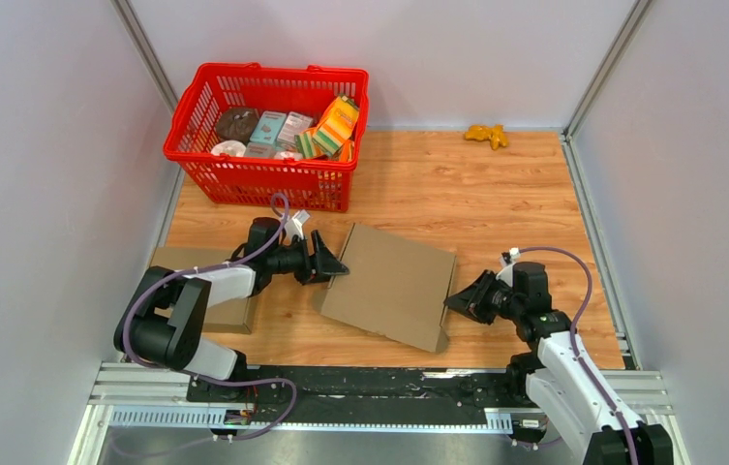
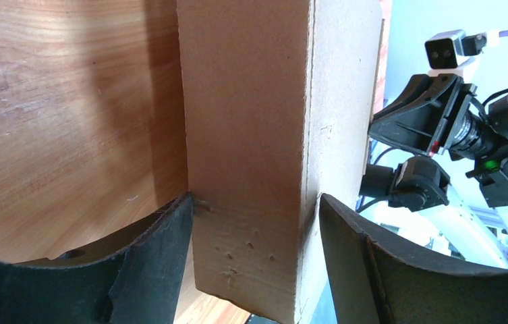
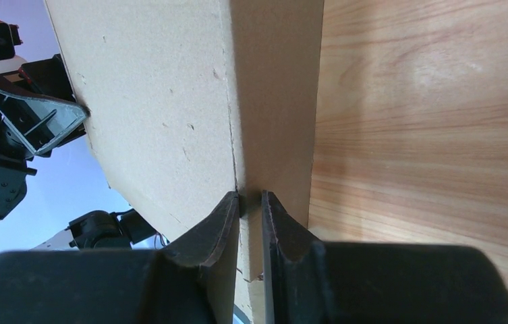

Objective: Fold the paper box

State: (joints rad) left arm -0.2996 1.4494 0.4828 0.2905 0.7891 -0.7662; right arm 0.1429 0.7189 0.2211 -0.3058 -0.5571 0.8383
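Observation:
The brown paper box (image 1: 394, 283) lies in the middle of the wooden table, folded into a flat shape. My left gripper (image 1: 334, 265) is at its left corner. In the left wrist view the jaws (image 2: 255, 199) stand wide and straddle the box's (image 2: 251, 101) thick side wall, with both fingers against it. My right gripper (image 1: 459, 300) is at the box's right edge. In the right wrist view its jaws (image 3: 249, 197) are nearly closed and pinch a thin cardboard flap (image 3: 274, 101) of the box (image 3: 156, 88).
A red basket (image 1: 244, 179) with several grocery items stands at the back left. A second flat cardboard piece (image 1: 207, 291) lies under the left arm. A small yellow object (image 1: 487, 135) lies at the back right. Grey walls enclose the table.

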